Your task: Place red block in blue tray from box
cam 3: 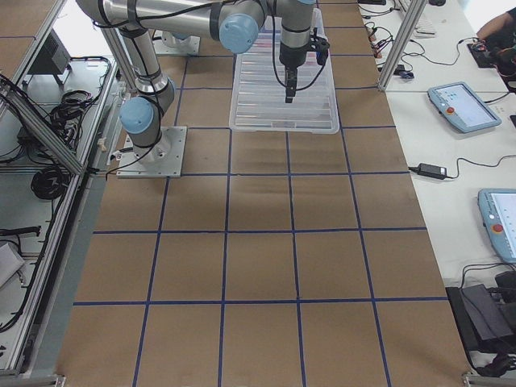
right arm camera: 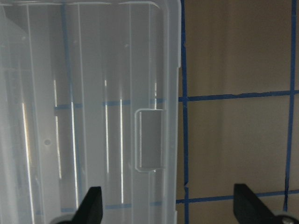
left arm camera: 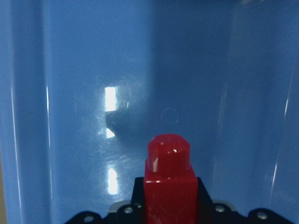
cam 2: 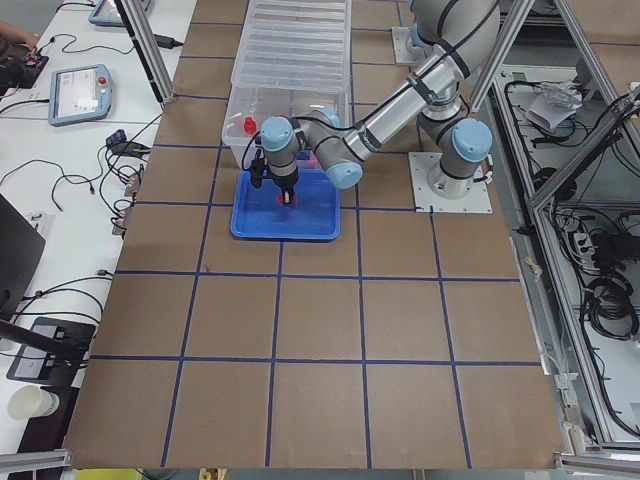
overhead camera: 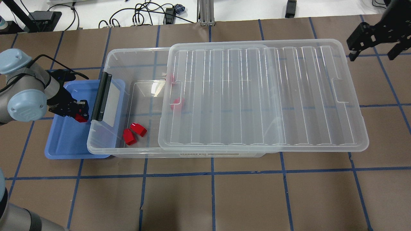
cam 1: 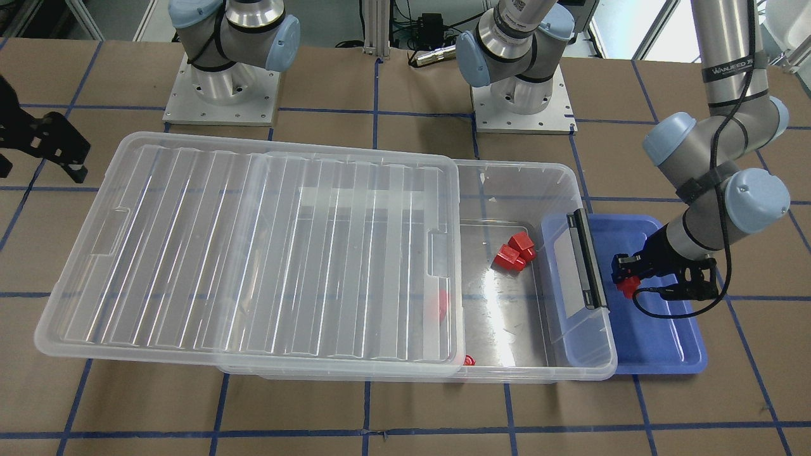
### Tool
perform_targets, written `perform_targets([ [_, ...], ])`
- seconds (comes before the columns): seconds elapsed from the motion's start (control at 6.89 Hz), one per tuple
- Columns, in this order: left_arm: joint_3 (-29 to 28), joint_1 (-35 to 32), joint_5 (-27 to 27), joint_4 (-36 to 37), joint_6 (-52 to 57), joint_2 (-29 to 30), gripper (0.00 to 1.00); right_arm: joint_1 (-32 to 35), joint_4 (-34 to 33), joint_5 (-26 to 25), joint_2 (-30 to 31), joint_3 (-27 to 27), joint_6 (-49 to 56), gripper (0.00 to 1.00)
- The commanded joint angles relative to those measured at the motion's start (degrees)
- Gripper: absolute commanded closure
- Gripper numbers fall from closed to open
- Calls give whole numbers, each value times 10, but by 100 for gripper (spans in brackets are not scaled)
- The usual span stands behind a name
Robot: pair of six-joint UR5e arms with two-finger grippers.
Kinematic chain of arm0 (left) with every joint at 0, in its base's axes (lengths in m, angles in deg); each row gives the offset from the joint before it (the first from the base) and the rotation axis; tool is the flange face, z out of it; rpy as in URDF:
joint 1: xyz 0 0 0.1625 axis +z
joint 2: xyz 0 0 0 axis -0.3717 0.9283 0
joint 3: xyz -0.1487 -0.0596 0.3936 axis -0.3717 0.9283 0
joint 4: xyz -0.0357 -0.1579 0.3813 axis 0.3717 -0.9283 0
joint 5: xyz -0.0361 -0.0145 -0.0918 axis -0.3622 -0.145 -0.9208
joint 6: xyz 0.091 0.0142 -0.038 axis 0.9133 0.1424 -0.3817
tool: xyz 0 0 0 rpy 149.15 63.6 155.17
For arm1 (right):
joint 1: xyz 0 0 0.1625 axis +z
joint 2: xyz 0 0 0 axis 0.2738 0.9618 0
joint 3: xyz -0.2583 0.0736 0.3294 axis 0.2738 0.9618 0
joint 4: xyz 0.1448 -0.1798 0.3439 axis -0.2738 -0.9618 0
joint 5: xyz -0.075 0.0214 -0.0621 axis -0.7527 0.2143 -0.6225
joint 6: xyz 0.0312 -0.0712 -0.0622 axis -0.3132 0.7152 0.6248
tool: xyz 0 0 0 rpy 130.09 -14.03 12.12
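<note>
Blue tape (overhead camera: pixel 212 192) grids the brown tabletop (overhead camera: pixel 289 199); a pendant (cam 2: pixel 80 92), cables (overhead camera: pixel 141 14) and a cup (cam 2: pixel 27 402) sit off it.

Four wide exteriors (two wrist close-ups)

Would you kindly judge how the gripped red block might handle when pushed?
The red block looks like rigid, glossy plastic, so it is probably light and slippery. Its flat sides suggest it won't roll, though the rounded stub might tip it.
</note>
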Motion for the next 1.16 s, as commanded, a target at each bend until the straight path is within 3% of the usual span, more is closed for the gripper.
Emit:
perform_targets([
  [0.0, -6, -2, 4, -2, -2, -10, 0, -41, -8, -43, -15, -2, 98, 0],
  [0.15, -18, -10, 14, -30, -3, -28, 0, -63, -8, -45, -22, -3, 101, 0],
  [0.44, -115, -18, 11, -207, -11, -62, 0, -109, 3, -58, -29, -30, 100, 0],
  [0.73, -209, -85, 18, -330, -67, -88, 0, -110, -61, -60, -53, -84, 100, 0],
  [1.02, -242, -177, 18, -374, -204, -121, 0, -109, -76, -60, -74, -95, 94, 0],
])
